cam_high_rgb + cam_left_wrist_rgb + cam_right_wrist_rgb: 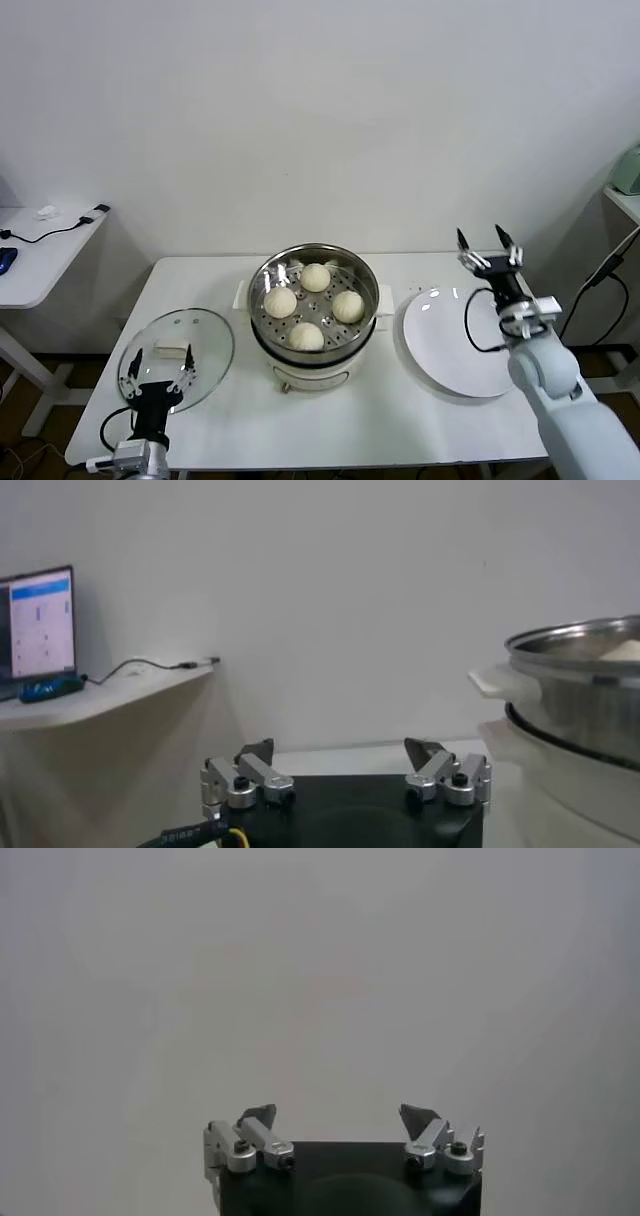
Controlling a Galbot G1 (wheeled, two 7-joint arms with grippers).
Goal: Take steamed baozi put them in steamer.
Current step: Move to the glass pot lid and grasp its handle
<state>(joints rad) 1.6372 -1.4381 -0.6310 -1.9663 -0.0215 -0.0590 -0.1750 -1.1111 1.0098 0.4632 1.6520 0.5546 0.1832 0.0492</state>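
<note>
Several cream-white baozi (315, 277) sit on the perforated tray inside the shiny steel steamer (268, 270) at the table's middle. The steamer's side also shows in the left wrist view (585, 685). My right gripper (485, 240) is open and empty, raised above the far edge of the white plate (455, 350), pointing at the wall (339, 1116). My left gripper (158, 358) is open and empty, low at the front left over the glass lid (210, 345). In the left wrist view (340, 752) nothing is between its fingers.
The glass lid with a white handle (172, 351) lies left of the steamer. A side table (40, 250) with cables stands far left; it shows in the left wrist view (100, 695) with a monitor (40, 625). A shelf (625, 195) is at the right.
</note>
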